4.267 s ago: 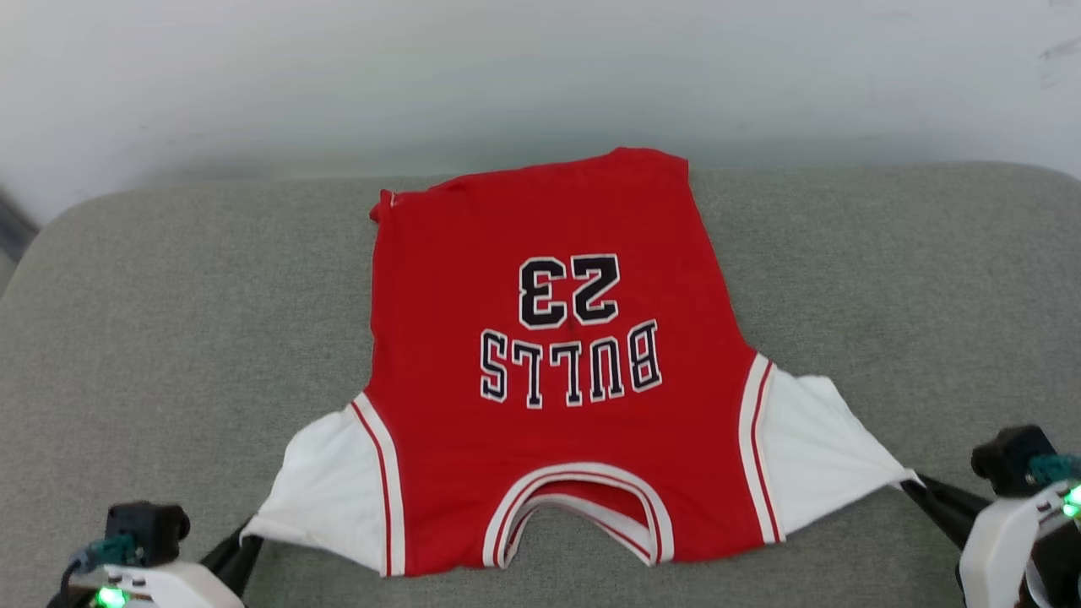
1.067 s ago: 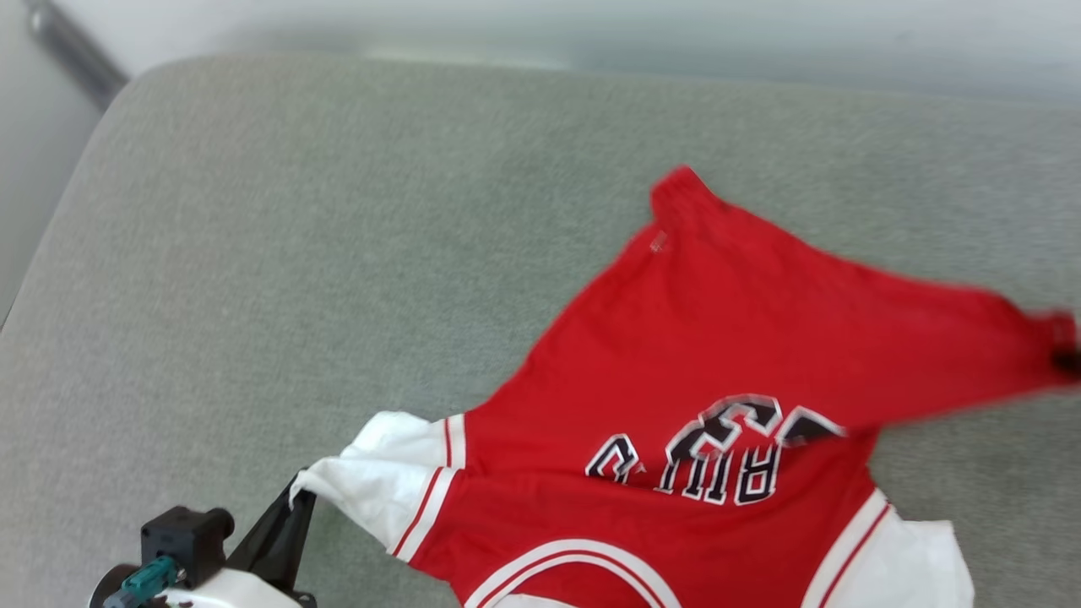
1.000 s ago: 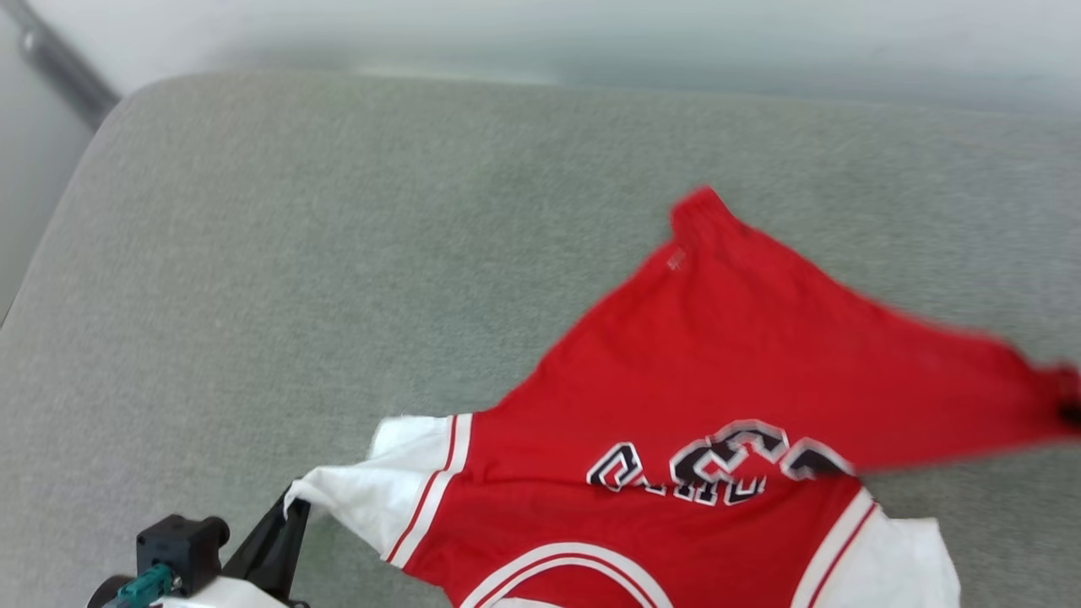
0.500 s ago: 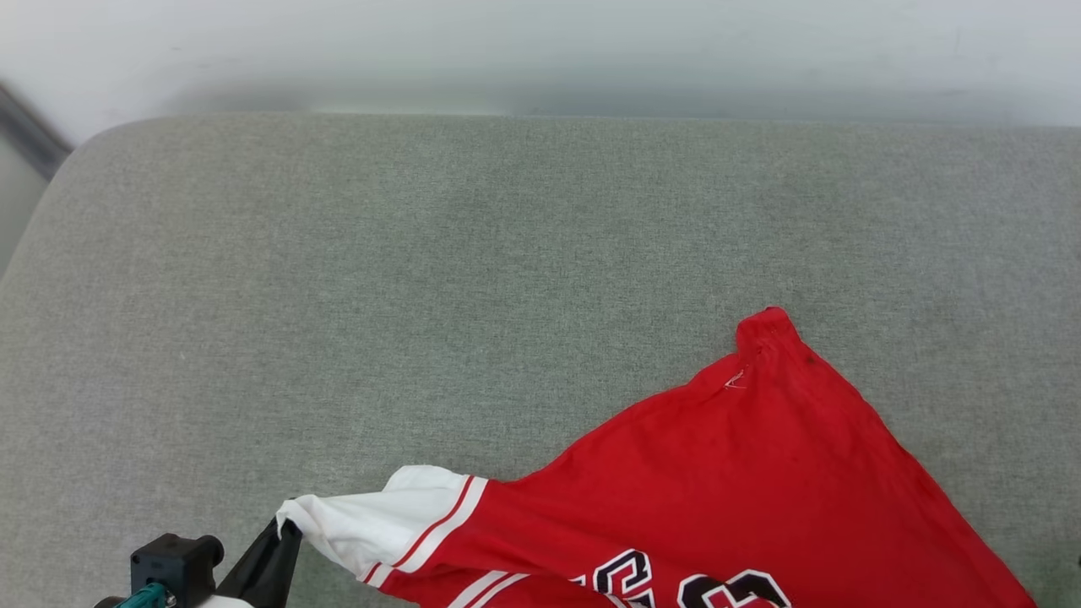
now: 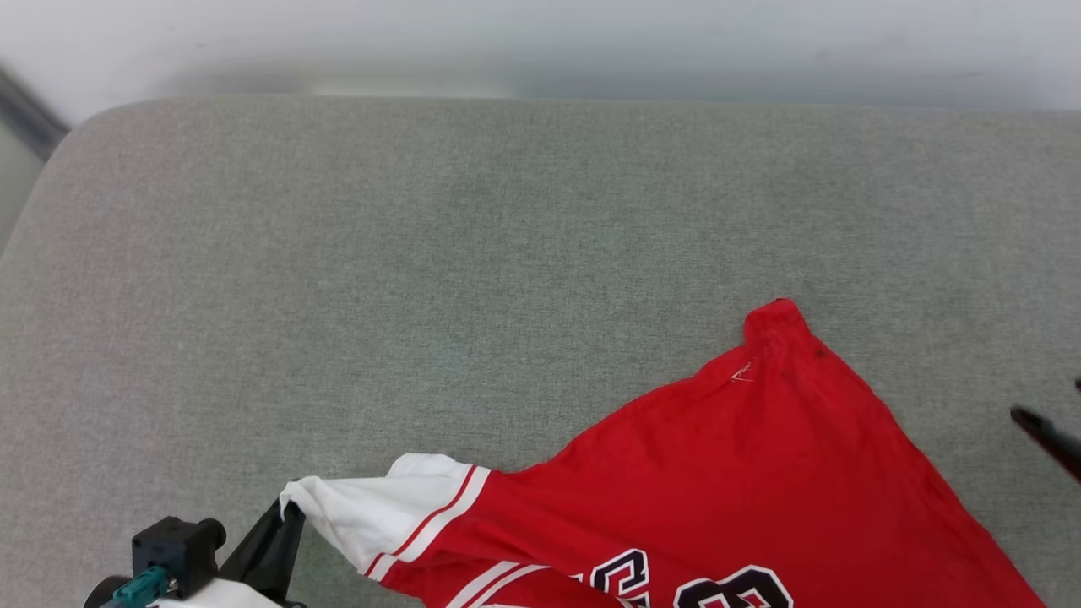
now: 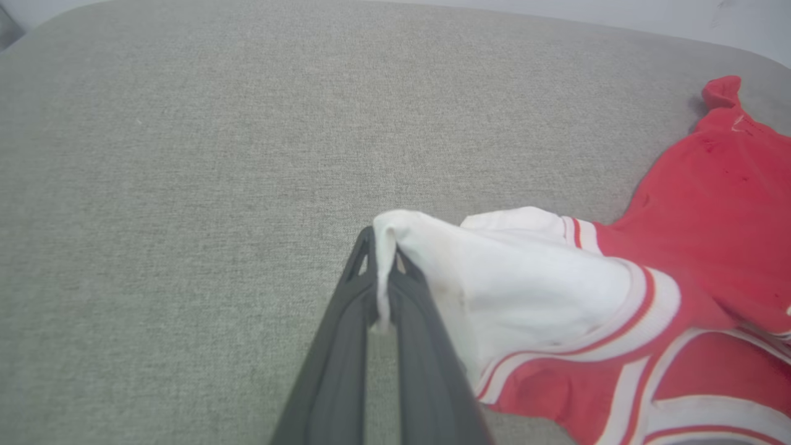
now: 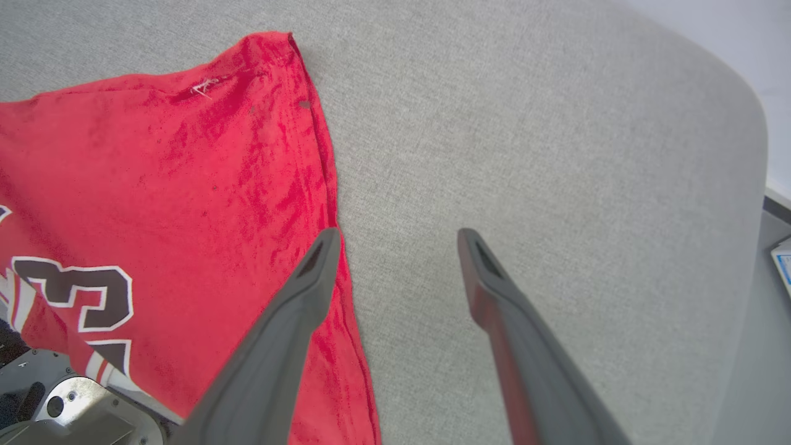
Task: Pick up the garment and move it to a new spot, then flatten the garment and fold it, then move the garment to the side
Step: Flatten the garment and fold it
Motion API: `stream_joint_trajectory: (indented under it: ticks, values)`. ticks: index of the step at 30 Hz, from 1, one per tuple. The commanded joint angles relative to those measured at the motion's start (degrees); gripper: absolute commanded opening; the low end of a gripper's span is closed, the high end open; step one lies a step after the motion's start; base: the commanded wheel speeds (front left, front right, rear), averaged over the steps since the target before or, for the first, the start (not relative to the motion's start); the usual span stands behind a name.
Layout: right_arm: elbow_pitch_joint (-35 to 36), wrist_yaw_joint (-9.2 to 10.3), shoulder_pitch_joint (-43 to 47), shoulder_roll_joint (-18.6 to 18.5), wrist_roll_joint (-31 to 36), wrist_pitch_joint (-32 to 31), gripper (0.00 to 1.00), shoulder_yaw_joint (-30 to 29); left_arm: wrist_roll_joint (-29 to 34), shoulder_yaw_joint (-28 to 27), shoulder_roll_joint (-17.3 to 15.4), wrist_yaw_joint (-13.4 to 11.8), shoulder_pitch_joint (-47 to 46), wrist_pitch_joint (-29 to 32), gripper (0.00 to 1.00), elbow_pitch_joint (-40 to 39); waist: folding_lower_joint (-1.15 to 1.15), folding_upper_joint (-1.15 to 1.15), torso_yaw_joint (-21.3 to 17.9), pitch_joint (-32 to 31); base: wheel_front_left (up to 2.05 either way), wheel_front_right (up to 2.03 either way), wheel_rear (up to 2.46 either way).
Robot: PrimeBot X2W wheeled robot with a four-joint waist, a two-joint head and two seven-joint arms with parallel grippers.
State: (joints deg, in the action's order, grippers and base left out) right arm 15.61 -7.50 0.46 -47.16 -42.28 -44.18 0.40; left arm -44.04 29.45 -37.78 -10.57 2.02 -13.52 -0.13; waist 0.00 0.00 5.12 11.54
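Note:
The garment (image 5: 743,473), a red jersey with white sleeves and black numerals, lies on the grey cushion at the lower right of the head view. My left gripper (image 5: 287,511) is at the bottom left, shut on the tip of the garment's white sleeve (image 6: 494,278). The left wrist view shows the sleeve edge pinched between the fingertips of that left gripper (image 6: 378,247). My right gripper (image 7: 398,241) hangs open above the cushion with nothing between its fingers. Its left finger is over the garment's (image 7: 185,185) red side edge. One dark right finger (image 5: 1047,435) shows at the head view's right edge.
The grey cushion (image 5: 422,253) stretches wide to the left and back, with a pale wall (image 5: 540,42) behind. In the right wrist view the cushion's rounded edge (image 7: 741,123) drops to the floor on the right. Part of my own body (image 7: 55,408) sits at that view's lower left.
My right gripper has opened and let go of the red hem corner, which now lies flat on the cushion. The left gripper keeps its hold on the sleeve. The head camera has shifted.

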Motion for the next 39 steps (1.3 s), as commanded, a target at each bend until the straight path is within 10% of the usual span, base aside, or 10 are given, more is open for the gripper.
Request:
stream_joint_trajectory:
  ticks: [1,8,16,31,32,33,34,39]
  values:
    - [1.36,0.02,-5.09,-1.35,0.25,-1.08,1.0,1.57,0.63,0.2,0.07,0.38,-1.42,-0.02,0.0,-0.12,0.0,0.0,0.82,1.17,0.0,0.0,0.0]
    - [-0.03,0.02,-22.84,-3.37,1.03,-8.74,1.0,14.5,1.68,1.06,1.36,1.52,-4.86,-0.17,0.0,0.37,0.0,0.0,3.25,4.67,0.0,0.0,0.0]
    - [-9.17,0.02,-39.78,2.42,4.51,-14.65,1.0,29.99,3.03,2.16,3.15,3.03,-8.86,-0.5,0.0,1.18,0.0,0.0,6.44,9.1,0.0,0.0,0.0]
    - [-25.46,0.0,-45.86,5.31,3.01,-11.02,1.0,46.05,4.31,2.9,5.9,5.46,-13.58,-1.18,0.0,3.94,0.0,0.0,9.62,14.46,0.0,0.0,0.0]
    - [-25.94,0.0,-45.86,5.28,2.79,-10.34,0.9,46.79,4.38,2.89,5.99,5.51,-13.66,-1.22,0.0,4.18,0.0,0.0,9.55,14.37,0.0,0.0,0.0]
    - [-26.41,0.0,-45.9,5.32,2.52,-9.25,0.27,47.14,4.42,2.89,6.08,5.64,-13.7,-1.27,0.0,4.48,0.0,0.0,9.42,14.14,0.0,0.0,0.0]
    - [-26.83,0.0,-46.07,5.31,2.18,-8.4,0.0,47.45,4.48,2.9,6.14,5.74,-13.72,-1.32,0.0,4.73,0.0,0.0,9.25,13.78,0.0,0.0,0.0]
    - [-27.78,0.03,-48.07,4.56,1.04,-2.08,0.0,47.47,5.09,2.35,5.8,5.46,-13.33,-1.41,0.0,4.89,0.0,0.0,7.89,10.54,0.0,0.0,0.0]
